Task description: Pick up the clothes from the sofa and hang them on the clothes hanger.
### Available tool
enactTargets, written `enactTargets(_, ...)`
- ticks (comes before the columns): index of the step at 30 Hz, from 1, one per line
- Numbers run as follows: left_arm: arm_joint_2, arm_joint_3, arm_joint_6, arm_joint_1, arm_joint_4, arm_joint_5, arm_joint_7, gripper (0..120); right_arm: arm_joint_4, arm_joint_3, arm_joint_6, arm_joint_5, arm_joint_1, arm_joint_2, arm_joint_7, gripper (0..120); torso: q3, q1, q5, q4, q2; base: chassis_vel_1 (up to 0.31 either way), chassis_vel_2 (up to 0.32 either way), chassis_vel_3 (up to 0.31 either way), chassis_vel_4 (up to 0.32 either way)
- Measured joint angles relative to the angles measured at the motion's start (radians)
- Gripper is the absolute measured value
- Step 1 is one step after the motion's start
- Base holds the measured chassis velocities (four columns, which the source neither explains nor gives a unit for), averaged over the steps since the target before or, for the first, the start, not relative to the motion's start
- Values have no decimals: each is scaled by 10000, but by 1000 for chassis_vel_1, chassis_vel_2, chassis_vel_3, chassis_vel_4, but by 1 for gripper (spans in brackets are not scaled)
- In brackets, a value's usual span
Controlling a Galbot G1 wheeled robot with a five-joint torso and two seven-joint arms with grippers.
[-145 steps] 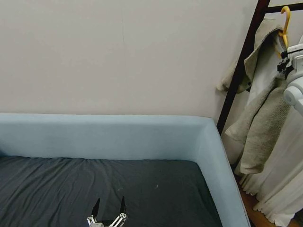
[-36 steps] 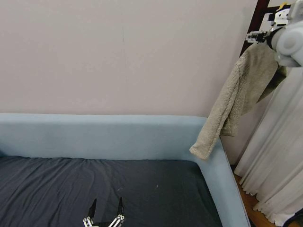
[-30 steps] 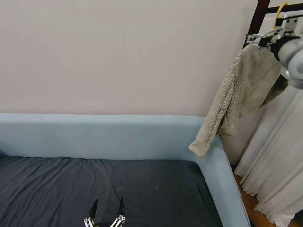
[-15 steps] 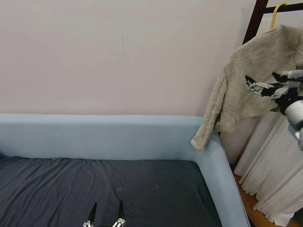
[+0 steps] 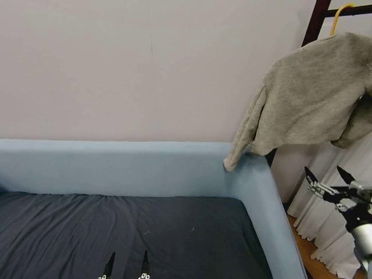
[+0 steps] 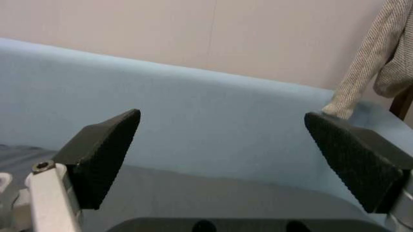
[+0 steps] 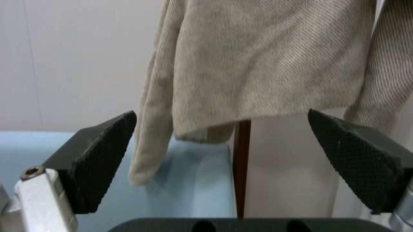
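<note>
A pale wall (image 5: 145, 70) backs the blue sofa (image 5: 128, 168). At its right end the beige sweater (image 5: 308, 96) hangs on a yellow hanger (image 5: 340, 14) from a dark rack (image 5: 311, 23), one sleeve reaching the sofa's corner. The right gripper (image 5: 323, 174) hovers below the sweater, jaws wide and empty, and the left gripper (image 5: 128, 260) sits low over the seat cushion (image 5: 174, 232), equally spread; the right wrist view adds the rack's post under the hem.

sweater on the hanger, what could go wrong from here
1. The sweater hangs lopsided on the yellow hanger, bulk toward the sofa, so it might slide off.
2. Its long sleeve dangles down to the sofa's back corner and could snag there.
3. The right end effector is open below the hem; lifting it could catch the knit. The left end effector, open, is low over the seat.
</note>
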Motion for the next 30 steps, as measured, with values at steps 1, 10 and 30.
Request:
enactTargets(1,9,-27,0,30,-32,-27,-2,100,-22,0,140,-232,-214,302,-130,100,0,0,4,-1,0,0,0,0,0)
enactTargets(10,128,-303,29,286,-249,-241,-24,100,-485,-74,1190,-1547,-1368,1776,-991,100,0,0,3,-2,0,0,0,0,0)
enactTargets(30,660,-1077,201,1012,-301,-675,-217,100,-299,-1100,3382,-3313,-2516,3372,-2264,100,1,0,3,-2,1,0,0,0,0)
